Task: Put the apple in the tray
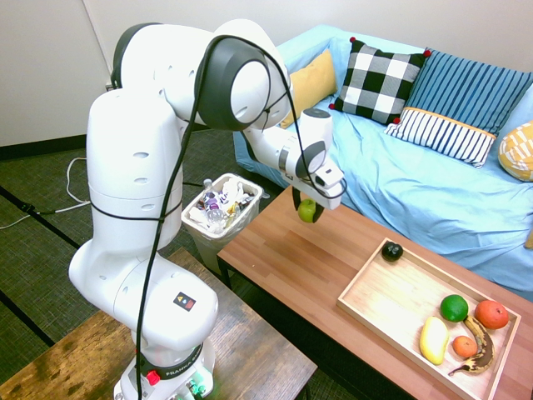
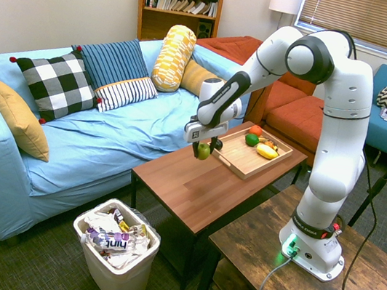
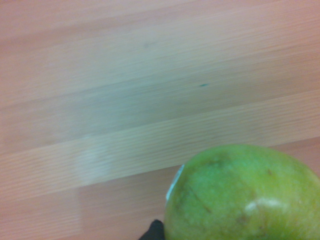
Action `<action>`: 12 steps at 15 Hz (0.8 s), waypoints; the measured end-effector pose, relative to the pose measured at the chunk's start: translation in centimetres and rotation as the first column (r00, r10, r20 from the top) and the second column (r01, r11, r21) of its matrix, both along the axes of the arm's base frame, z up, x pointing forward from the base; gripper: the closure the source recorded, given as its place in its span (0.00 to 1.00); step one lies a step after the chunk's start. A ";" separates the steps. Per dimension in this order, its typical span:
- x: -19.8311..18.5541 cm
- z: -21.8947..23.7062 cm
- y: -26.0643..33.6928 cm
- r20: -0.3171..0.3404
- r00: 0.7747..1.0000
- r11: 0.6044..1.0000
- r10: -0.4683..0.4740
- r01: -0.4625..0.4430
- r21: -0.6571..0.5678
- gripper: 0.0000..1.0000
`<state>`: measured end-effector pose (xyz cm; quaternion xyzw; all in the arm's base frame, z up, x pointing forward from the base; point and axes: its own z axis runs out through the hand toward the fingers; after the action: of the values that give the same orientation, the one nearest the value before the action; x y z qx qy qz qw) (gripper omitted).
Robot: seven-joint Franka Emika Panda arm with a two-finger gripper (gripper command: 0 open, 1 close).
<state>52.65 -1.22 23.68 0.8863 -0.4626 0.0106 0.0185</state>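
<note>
Taking the coffee table (image 1: pixel 308 258) as the landmark and reading the first exterior view from left to right: off the table's left end, on the floor, stands a white wastebasket (image 1: pixel 218 218) full of wrappers. Just past that end, the gripper (image 1: pixel 306 210) points down with its fingers clamped on the apple (image 1: pixel 307 211), which hangs clear above the tabletop; the wrist view shows the yellow-green fruit (image 3: pixel 243 194) over bare wood planks. From there the tabletop runs bare toward the right end, with nothing standing between the apple and the tray (image 1: pixel 391 298). The tray lies on the table's right end, its near left part bare. At its far left corner sits a small blackish fruit (image 1: pixel 391 251). Toward its right side cluster a dark green fruit (image 1: pixel 454 307), a red-orange fruit (image 1: pixel 491 313), a smaller orange one (image 1: pixel 465 346), a yellow fruit (image 1: pixel 434 340) and a browned banana (image 1: pixel 480 350). Behind the table's long far edge runs the blue sofa (image 1: pixel 416 183) with its cushions.
</note>
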 end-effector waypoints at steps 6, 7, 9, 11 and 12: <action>0.2 -0.3 -12.7 0.010 0.996 0.995 -0.093 0.093 0.036 1.00; 0.5 -0.7 -14.0 0.007 0.995 0.994 -0.103 0.103 0.039 1.00; 0.9 -1.7 -16.7 -0.002 0.991 0.990 -0.135 0.135 0.035 1.00; 1.7 -2.8 -19.5 -0.017 0.986 0.985 -0.168 0.169 0.032 1.00; 2.2 -3.2 -20.7 -0.024 0.984 0.983 -0.179 0.180 0.033 1.00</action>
<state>54.81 -21.95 20.44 0.8412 -0.5405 -0.0084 0.0084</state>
